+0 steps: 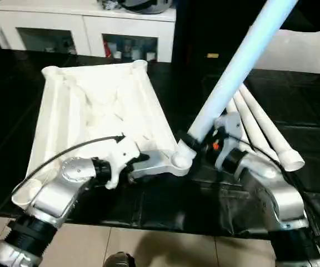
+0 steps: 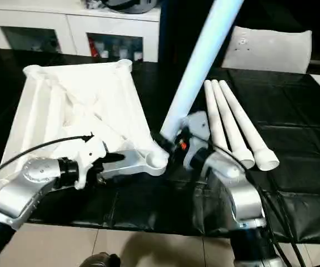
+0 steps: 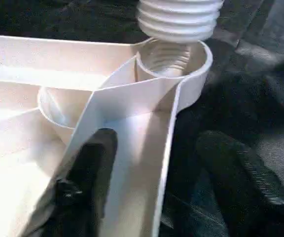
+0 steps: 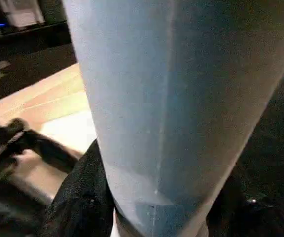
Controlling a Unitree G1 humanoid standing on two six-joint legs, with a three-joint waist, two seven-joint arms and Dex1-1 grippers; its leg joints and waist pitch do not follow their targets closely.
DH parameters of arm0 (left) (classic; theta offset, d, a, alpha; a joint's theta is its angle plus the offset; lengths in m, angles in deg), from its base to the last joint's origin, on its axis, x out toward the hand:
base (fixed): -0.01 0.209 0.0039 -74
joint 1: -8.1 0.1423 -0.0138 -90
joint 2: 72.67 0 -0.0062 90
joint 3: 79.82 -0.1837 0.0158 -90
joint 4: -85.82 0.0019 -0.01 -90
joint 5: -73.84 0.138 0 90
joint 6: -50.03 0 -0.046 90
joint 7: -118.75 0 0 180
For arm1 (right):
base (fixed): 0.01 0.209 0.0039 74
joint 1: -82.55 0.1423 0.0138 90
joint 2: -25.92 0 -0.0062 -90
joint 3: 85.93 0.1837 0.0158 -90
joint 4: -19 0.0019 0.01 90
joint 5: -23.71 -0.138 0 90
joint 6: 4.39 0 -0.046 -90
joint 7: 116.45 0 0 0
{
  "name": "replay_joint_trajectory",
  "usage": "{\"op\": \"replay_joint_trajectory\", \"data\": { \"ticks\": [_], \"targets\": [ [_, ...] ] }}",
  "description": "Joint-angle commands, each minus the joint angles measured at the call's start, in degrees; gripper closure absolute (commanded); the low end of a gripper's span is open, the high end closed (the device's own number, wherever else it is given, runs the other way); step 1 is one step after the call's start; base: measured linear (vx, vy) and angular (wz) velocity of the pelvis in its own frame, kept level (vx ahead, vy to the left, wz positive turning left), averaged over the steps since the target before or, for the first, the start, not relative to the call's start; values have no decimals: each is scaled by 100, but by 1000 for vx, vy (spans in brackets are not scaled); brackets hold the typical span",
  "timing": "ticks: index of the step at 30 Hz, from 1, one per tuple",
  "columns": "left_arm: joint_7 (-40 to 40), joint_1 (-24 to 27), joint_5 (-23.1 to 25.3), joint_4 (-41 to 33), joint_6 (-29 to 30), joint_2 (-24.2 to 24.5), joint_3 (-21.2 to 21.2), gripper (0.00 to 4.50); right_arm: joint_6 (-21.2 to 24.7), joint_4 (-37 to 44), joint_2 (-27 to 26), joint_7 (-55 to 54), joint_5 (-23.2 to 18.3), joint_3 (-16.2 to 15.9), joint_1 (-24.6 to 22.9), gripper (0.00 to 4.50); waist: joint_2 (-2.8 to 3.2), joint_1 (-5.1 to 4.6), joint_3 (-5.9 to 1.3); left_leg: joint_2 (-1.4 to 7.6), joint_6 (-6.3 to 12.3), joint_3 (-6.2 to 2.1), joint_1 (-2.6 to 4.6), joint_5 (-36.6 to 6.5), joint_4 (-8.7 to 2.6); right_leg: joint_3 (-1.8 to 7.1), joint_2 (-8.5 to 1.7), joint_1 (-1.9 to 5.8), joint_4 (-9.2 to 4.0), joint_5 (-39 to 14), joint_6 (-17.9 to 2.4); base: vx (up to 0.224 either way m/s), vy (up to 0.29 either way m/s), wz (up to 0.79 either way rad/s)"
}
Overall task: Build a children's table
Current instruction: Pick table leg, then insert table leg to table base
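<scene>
Left wrist view: left gripper (image 3: 152, 182) fingers (image 3: 90, 177) stood partly apart, straddling the side wall of the table top (image 1: 101, 105) just short of the near corner socket (image 3: 174, 59); one finger lay inside against the ribbed underside, the other outside over the dark table (image 1: 293, 94). Whether actually clamped on the wall or just bracketing it — couldn't tell. Threaded end of the leg (image 1: 232, 72) hung right above that socket, tip at the mouth, threads all exposed, not yet seated.

Right wrist view: right gripper (image 4: 157, 197) fingers (image 4: 75, 197) wrapped round the fat lower part of the leg, spread about halfway to the tube's width, holding it. Seen from the head, leg tilted steeply up and away toward the robot's right, foot end out of frame.

Progress, judged: early. Top lay upside down on the table, ribs up, all visible corner sockets empty. No leg screwed in. Three spare legs (image 1: 263, 130) lay side by side on the table to the right of the top, close behind the right arm. Left to do: seat and twist this leg, then three more, then flip.
</scene>
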Motion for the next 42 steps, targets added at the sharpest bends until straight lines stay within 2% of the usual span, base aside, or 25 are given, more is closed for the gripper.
{"op": "replay_joint_trajectory", "data": {
  "ticks": [1,2,6,8,12,16,17,19,21,23,25,26,28,29,32,33,38,39,40,41,42],
  "targets": [
    [-5,-83,89,47,-37,-13,-4,167,139,189,38,27,-126,39,-10,257,44,-7,-376,289,-452,-117,303,-1767,-446,155,-397,7,-473,-459,-1034,0,0,0],
    [18,-95,83,57,-19,-13,-9,190,161,191,33,42,-148,30,-15,257,37,-9,-375,289,-456,-116,306,-1777,-449,152,-395,3,-476,-519,-1039,0,0,0],
    [325,-177,-96,69,258,18,-33,213,203,189,53,101,-88,-84,-32,257,42,-8,-373,286,-463,-112,310,-1784,-445,156,-399,-9,-480,-628,-1049,0,0,0],
    [442,-216,-109,78,404,56,-78,244,369,227,76,120,-137,-107,-43,257,51,-5,-374,286,-461,-114,310,-1768,-445,155,-399,-8,-475,-609,-1062,0,0,0],
    [502,-279,-59,110,565,45,-91,265,592,273,158,136,-176,-141,-42,257,49,2,-369,283,-472,-111,316,-1789,-447,156,-397,-5,-481,-625,-1070,0,0,0],
    [535,-387,121,250,600,30,-175,291,442,209,225,173,-61,-186,-45,257,53,6,-370,285,-502,-117,312,-1805,-445,162,-408,-4,-486,-654,-1034,0,0,0],
    [504,-435,178,323,592,-1,-178,296,416,197,231,181,-46,-185,-37,257,73,5,-370,284,-509,-121,311,-1817,-449,160,-409,-6,-484,-658,-1034,0,0,0],
    [489,-475,218,377,589,-26,-182,328,402,191,240,190,-36,-185,-30,257,53,1,-377,290,-508,-121,311,-1796,-449,160,-409,3,-485,-583,-1046,0,0,0],
    [534,-513,243,426,545,-44,-200,331,373,181,259,195,-26,-188,-10,257,53,8,-378,282,-488,-119,304,-1751,-441,158,-409,8,-477,-523,-1080,0,0,0],
    [572,-545,270,453,521,-42,-226,369,342,187,293,206,-20,-210,5,257,56,5,-378,288,-481,-121,310,-1762,-445,152,-405,6,-477,-521,-1085,0,0,0],
    [585,-574,294,502,484,-49,-247,374,312,161,301,209,-18,-200,26,257,53,8,-378,291,-474,-119,311,-1754,-441,156,-409,8,-476,-487,-1102,0,0,0],
    [622,-599,318,541,438,-49,-275,393,290,143,321,216,-16,-204,35,257,50,10,-376,289,-471,-116,313,-1782,-440,156,-411,4,-481,-517,-1105,0,0,0],
    [654,-614,343,571,402,-59,-281,393,271,130,337,231,-5,-206,43,257,47,7,-371,291,-467,-120,309,-1800,-445,157,-411,7,-481,-549,-1107,0,0,0],
    [745,-635,405,605,296,-39,-331,414,265,117,349,255,6,-205,52,257,30,8,-369,293,-450,-115,310,-1807,-443,160,-419,7,-494,-604,-1107,0,0,0],
    [890,-646,549,662,72,42,-467,423,231,57,355,272,37,-197,104,257,36,13,-378,298,-428,-123,304,-1739,-442,160,-424,12,-489,-608,-1084,0,0,0],
    [926,-641,581,676,-24,60,-497,442,189,18,353,261,65,-193,135,257,20,10,-381,297,-420,-121,301,-1709,-441,158,-423,13,-490,-571,-1085,0,0,0],
    [922,-639,791,805,-653,108,-547,450,-131,-231,369,310,209,-259,278,257,14,9,-393,293,-339,-100,291,-1515,-411,157,-427,25,-464,-273,-1142,0,0,0],
    [909,-626,812,838,-864,110,-521,450,-207,-384,346,327,218,-253,329,257,-18,1,-390,295,-324,-96,284,-1488,-412,156,-427,34,-465,-261,-1145,0,0,0],
    [918,-619,838,881,-1042,103,-491,450,-260,-506,322,339,226,-241,366,257,4,12,-391,293,-298,-96,287,-1471,-403,155,-434,28,-468,-273,-1154,0,0,0],
    [956,-615,849,924,-1193,107,-476,450,-296,-616,299,355,230,-233,396,257,-35,3,-387,292,-285,-86,287,-1491,-403,155,-429,24,-476,-310,-1162,0,0,0],
    [1051,-627,801,984,-1315,107,-453,450,-310,-693,272,399,211,-237,416,257,-16,14,-391,293,-278,-90,291,-1482,-403,152,-431,29,-465,-339,-1177,0,0,0]
  ]
}}
